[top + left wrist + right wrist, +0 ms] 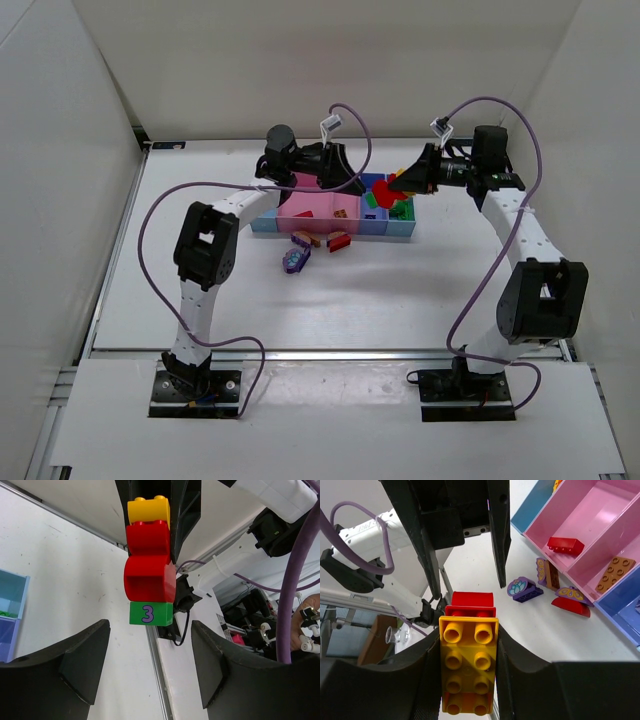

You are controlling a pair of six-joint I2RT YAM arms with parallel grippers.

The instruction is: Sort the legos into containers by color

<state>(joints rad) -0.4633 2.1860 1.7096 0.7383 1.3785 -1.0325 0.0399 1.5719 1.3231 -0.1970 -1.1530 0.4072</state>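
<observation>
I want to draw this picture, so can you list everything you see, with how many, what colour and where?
table: 1, white, under everything
containers: 1 row, light blue, pink, blue, mid-table
brick stack: 1, yellow, red, red and green "3", in the air, held by the right tool
loose legos: 3, purple flower piece, brown-and-purple piece, red piece, on the table beside the containers
legos in bins: several, including red brick, orange-brown plate, neighbouring pink compartments
arms: 2, white and black, left arm, right arm
right tool: black, shut on the brick stack
left tool: black, open, facing the stack
</observation>
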